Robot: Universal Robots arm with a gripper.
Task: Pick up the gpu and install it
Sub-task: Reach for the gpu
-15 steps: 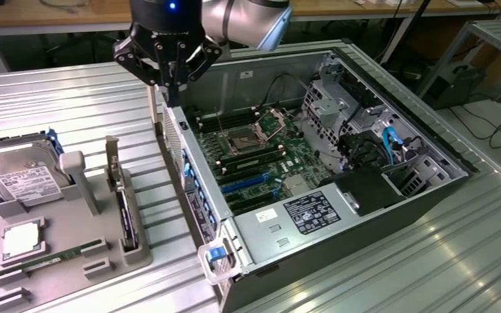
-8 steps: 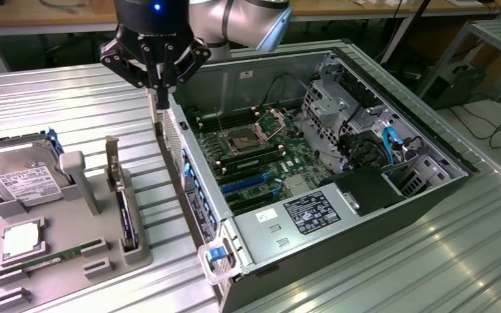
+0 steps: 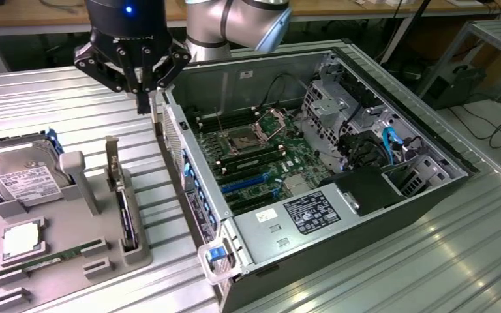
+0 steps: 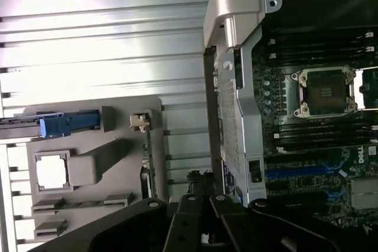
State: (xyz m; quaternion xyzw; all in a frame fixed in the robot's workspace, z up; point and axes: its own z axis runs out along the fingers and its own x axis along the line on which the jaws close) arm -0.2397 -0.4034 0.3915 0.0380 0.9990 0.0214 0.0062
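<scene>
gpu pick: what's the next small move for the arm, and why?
Likely a short sideways shift toward the tray, before any descent. The gripper holds nothing and hangs over the gap beside the computer case, while the graphics card stands on edge in its tray slot, toward the exterior view's lower left of the gripper.

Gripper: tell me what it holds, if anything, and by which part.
Nothing is held. The gripper hangs above the table, between the grey tray and the open computer case. The gpu stands on edge in its tray slot, untouched.
</scene>
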